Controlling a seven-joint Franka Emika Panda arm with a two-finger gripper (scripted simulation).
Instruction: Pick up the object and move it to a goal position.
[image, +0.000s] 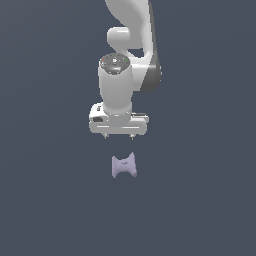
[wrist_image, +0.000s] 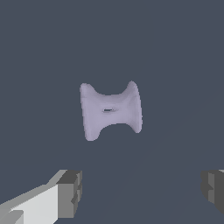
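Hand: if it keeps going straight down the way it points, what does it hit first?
Probably bare floor. The open hand points down, and the lavender spool piece seems offset from its centreline, though depth is unclear.

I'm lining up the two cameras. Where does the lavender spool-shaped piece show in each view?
Exterior view: the lavender piece lies just below the gripper, near centre.
Wrist view: the piece sits mid-picture, beyond the two fingertips.
Shared landmark: the open gripper, apart from the piece.
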